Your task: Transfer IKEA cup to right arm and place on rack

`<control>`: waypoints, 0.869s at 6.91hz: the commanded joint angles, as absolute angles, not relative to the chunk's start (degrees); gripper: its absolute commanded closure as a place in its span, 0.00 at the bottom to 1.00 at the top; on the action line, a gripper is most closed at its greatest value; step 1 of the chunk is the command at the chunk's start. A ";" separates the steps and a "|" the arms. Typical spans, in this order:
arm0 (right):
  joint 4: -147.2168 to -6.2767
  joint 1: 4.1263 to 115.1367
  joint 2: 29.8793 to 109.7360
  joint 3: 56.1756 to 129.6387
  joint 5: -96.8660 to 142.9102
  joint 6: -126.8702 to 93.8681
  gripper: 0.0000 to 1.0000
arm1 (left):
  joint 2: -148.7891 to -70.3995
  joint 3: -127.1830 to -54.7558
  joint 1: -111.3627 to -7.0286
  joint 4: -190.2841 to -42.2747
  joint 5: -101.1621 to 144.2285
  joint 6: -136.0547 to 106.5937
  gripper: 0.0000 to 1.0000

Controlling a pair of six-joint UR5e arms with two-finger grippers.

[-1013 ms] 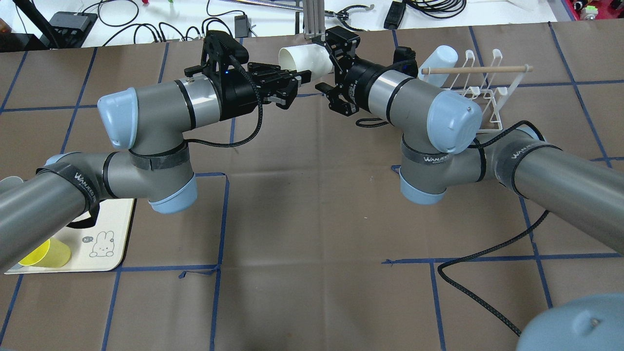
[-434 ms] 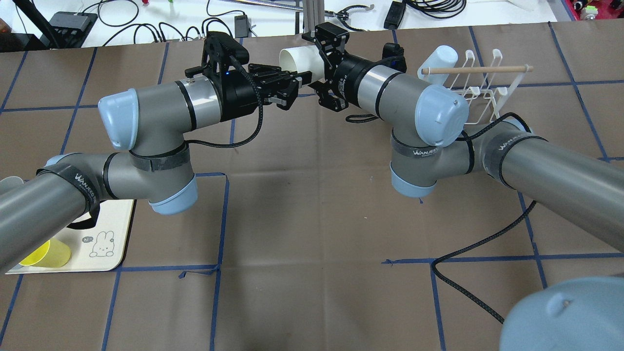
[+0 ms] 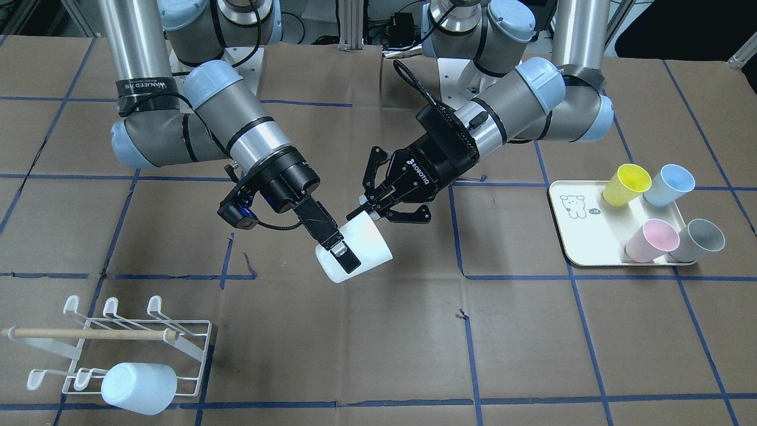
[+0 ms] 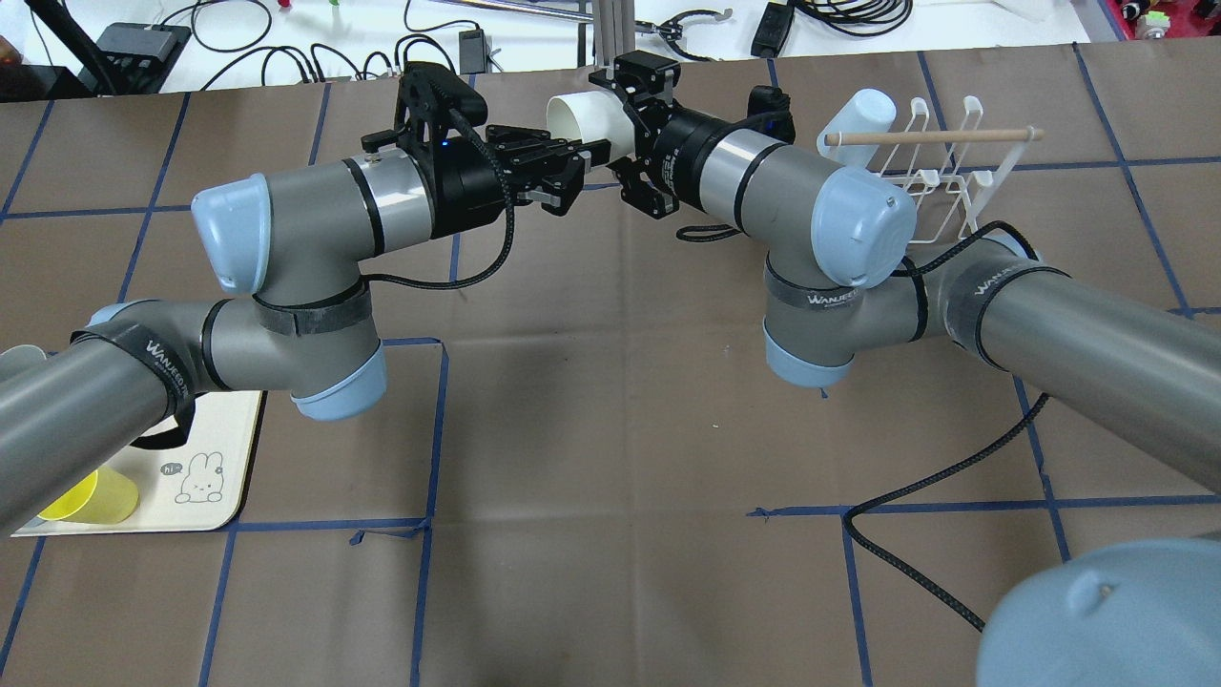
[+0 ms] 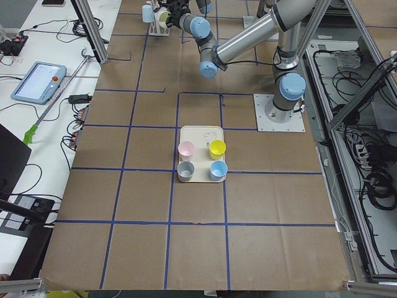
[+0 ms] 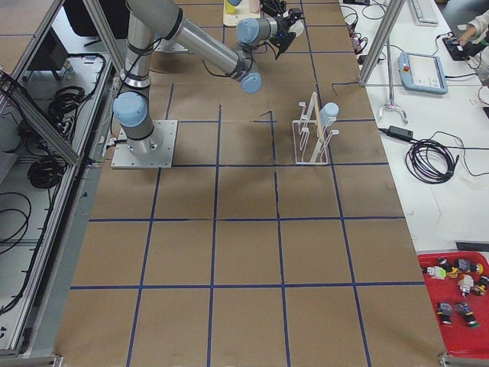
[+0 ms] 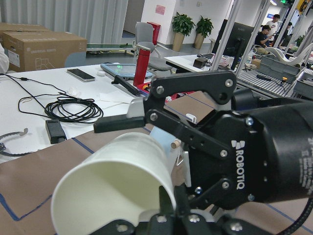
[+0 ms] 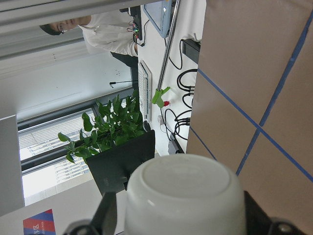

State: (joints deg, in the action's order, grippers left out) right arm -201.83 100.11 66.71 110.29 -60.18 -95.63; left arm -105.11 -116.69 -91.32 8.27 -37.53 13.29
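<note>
A white IKEA cup (image 3: pixel 369 245) hangs on its side above the table's middle; it also shows in the overhead view (image 4: pixel 589 118). My left gripper (image 3: pixel 368 214) (image 4: pixel 596 150) is shut on the cup's rim, which fills the left wrist view (image 7: pixel 112 191). My right gripper (image 3: pixel 353 253) (image 4: pixel 620 129) is open, its jaws straddling the cup's body from the base end, close to the wall. The cup's base (image 8: pixel 186 196) sits between the fingers in the right wrist view. The white wire rack (image 3: pixel 136 334) (image 4: pixel 944 176) stands beside the right arm.
A pale cup (image 3: pixel 139 387) (image 4: pixel 858 114) hangs on the rack's end. A cream tray (image 3: pixel 582 236) on the left arm's side holds yellow (image 3: pixel 627 184), blue (image 3: pixel 668 184), pink (image 3: pixel 652 239) and grey (image 3: pixel 698 239) cups. Cables and a pendant lie beyond the table's far edge.
My right gripper has moved toward the left arm, and its open jaws now reach around the cup. The left gripper and cup have stayed in place.
</note>
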 commanded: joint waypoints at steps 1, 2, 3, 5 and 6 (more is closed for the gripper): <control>-201.97 100.11 66.71 110.30 -60.03 -95.54 0.43 | -105.03 -116.72 -91.32 8.26 -37.53 12.84 0.91; -202.06 100.11 66.80 110.30 -60.03 -95.10 0.45 | -104.94 -116.63 -91.41 8.26 -37.62 12.66 0.85; -202.06 100.11 66.88 110.30 -60.03 -95.10 0.45 | -104.94 -116.11 -91.32 8.17 -37.79 12.66 0.58; -201.97 100.11 66.88 110.30 -60.03 -95.10 0.45 | -104.94 -116.02 -91.32 8.35 -37.79 12.31 0.19; -201.97 100.11 66.88 110.22 -59.94 -95.10 0.45 | -104.85 -116.02 -91.32 8.35 -37.71 12.04 0.11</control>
State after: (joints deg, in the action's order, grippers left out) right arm -202.00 100.11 66.88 110.28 -60.01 -95.10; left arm -104.91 -116.05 -91.32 8.32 -37.77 12.32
